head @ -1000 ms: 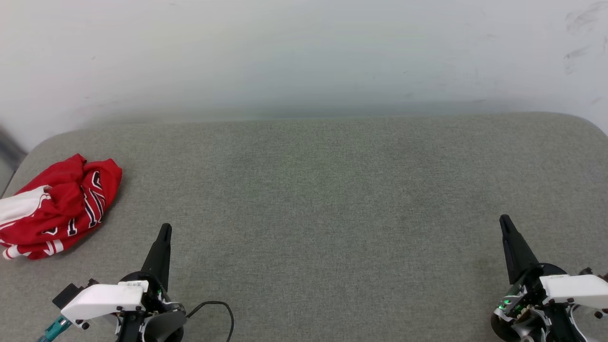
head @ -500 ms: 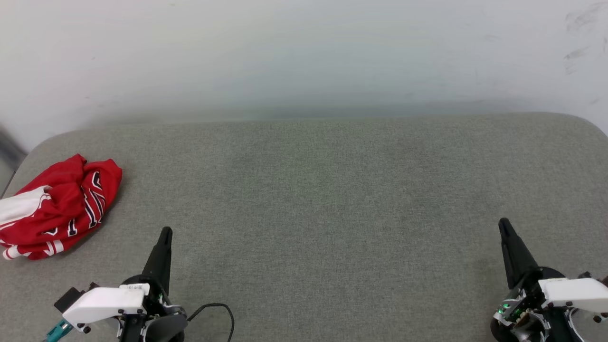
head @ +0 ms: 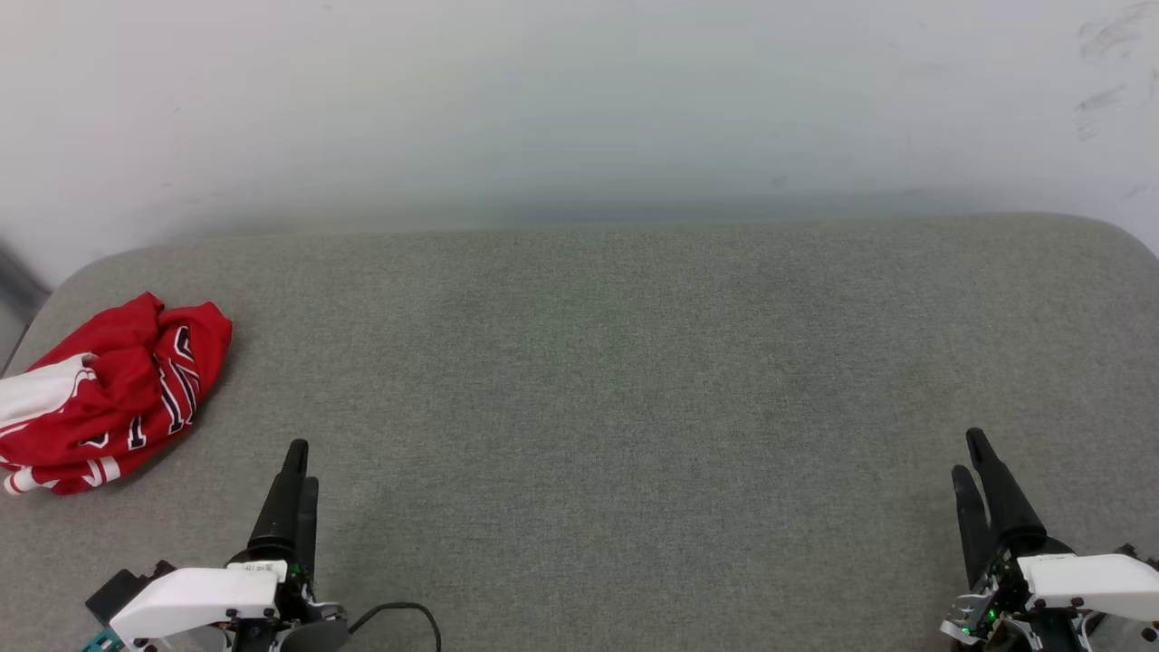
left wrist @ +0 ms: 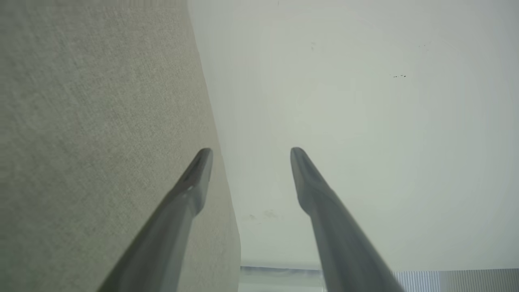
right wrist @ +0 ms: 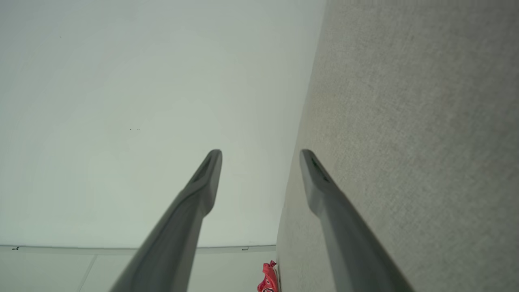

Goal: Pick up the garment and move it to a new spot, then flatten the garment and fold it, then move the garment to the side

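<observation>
The garment (head: pixel 109 394) lies crumpled in a heap at the far left of the grey fabric surface (head: pixel 634 362): red cloth, a white sleeve, white dark-outlined lettering. A red scrap of the garment (right wrist: pixel 269 280) also peeks in at the bottom of the right wrist view. My left gripper (head: pixel 301 466) hovers near the front edge, to the right of the heap and apart from it. It is open with nothing between its fingers (left wrist: pixel 194 178). My right gripper (head: pixel 967 455) stands at the far front right, also open and holding nothing, as its own fingers (right wrist: pixel 202 182) show.
A pale wall (head: pixel 579 109) rises behind the surface's rounded back edge. A black cable (head: pixel 398 611) loops beside my left wrist at the front edge. The surface's left edge runs close to the garment.
Both grippers have gone from shut to open. Both have also drawn back a little toward the front edge. The garment has not moved.
</observation>
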You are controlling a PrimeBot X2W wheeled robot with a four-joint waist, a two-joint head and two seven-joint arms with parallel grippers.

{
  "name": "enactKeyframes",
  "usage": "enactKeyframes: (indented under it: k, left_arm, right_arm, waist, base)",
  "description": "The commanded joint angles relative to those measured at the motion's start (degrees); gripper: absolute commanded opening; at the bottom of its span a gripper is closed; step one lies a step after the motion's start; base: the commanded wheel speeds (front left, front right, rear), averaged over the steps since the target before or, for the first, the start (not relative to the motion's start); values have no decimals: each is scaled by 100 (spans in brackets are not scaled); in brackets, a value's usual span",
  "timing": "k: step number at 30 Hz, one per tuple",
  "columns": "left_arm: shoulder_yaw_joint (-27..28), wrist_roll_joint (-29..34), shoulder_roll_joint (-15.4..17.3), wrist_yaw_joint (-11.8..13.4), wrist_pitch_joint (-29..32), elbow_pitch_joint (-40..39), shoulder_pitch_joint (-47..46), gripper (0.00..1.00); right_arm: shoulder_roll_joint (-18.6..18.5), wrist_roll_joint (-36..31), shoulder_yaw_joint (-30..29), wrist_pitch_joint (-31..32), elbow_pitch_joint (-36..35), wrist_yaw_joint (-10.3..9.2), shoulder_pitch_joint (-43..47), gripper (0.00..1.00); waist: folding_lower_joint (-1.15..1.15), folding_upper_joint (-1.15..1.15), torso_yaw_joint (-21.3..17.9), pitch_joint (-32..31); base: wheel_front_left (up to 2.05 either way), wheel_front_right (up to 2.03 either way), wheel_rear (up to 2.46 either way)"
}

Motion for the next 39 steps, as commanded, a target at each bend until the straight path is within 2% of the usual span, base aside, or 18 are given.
enactKeyframes:
  k: [1, 24, 39]
  left_arm:
    - [50, 170, 12, 18, -54, -161, -90, 100]
    - [-393, 3296, 18, 861, -601, -898, 20, 100]
    - [-756, 4675, 187, 1290, -895, -1089, 110, 100]
  right_arm:
    - [-1, -160, -12, -52, -145, 1, -73, 100]
    - [-1, -3312, 181, -598, -1104, 1, 32, 100]
    - [0, -4771, 303, -889, -1234, 2, 165, 100]
  waist:
    - [0, 0, 0, 1]
    - [0, 0, -2, 41]
    - [0, 0, 5, 52]
  base:
    - [0, 0, 0]
    - [0, 0, 0]
    - [0, 0, 0]
